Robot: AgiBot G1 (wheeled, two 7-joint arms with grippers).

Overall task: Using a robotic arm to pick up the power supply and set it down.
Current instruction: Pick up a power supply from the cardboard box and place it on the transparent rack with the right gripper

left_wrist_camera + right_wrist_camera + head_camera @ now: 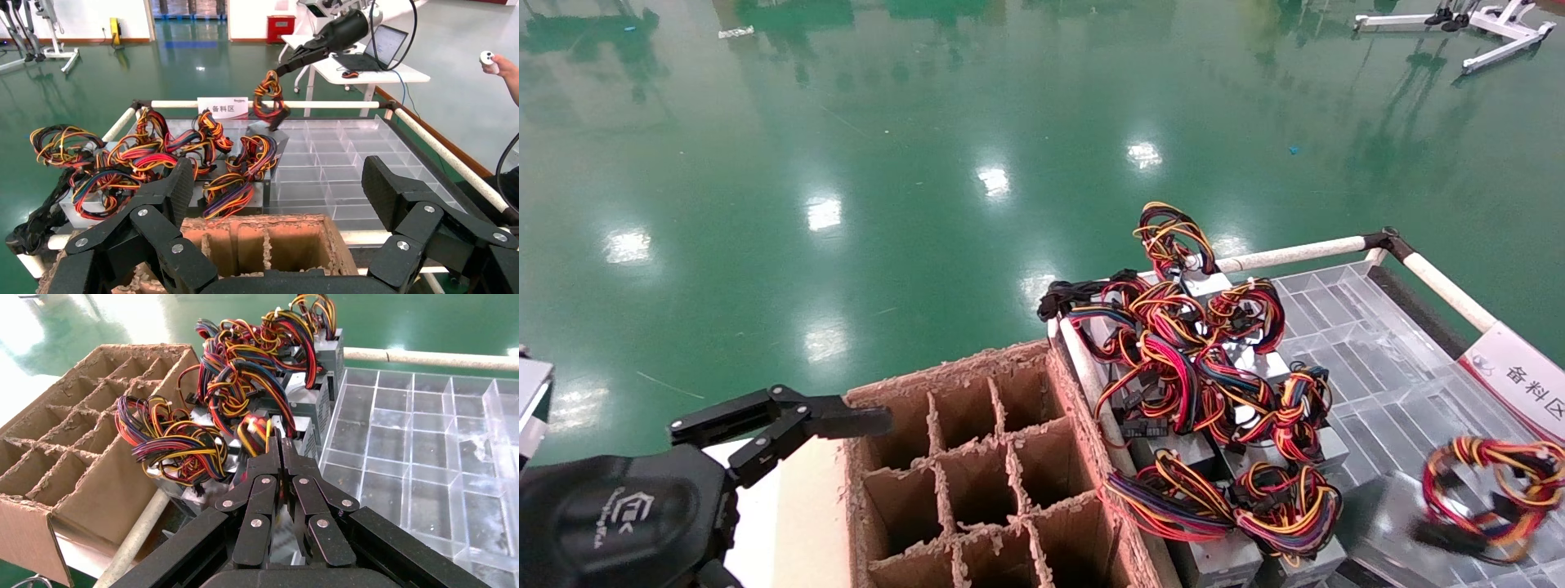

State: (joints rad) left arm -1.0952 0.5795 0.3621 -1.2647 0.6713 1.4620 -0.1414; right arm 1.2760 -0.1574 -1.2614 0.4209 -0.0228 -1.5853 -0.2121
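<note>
My right gripper (276, 443) is shut on the red, yellow and black wire loop (253, 430) of the power supply. From the left wrist view, that gripper (279, 71) holds the loop (268, 95) up over the clear tray, and the grey box (258, 129) hangs beneath it. The head view shows the lifted bundle (1491, 486) and its box (1381, 518) blurred at the lower right. My left gripper (789, 425) stays low on the left beside the cardboard box, fingers (179, 187) wide open and holding nothing.
Several other grey supplies with tangled wire bundles (1197, 359) crowd the left part of the clear divided tray (1385, 359). A worn cardboard box with cell dividers (977, 474) stands left of it. White rails (1295, 253) frame the tray; a labelled sign (1516, 380) is on the right.
</note>
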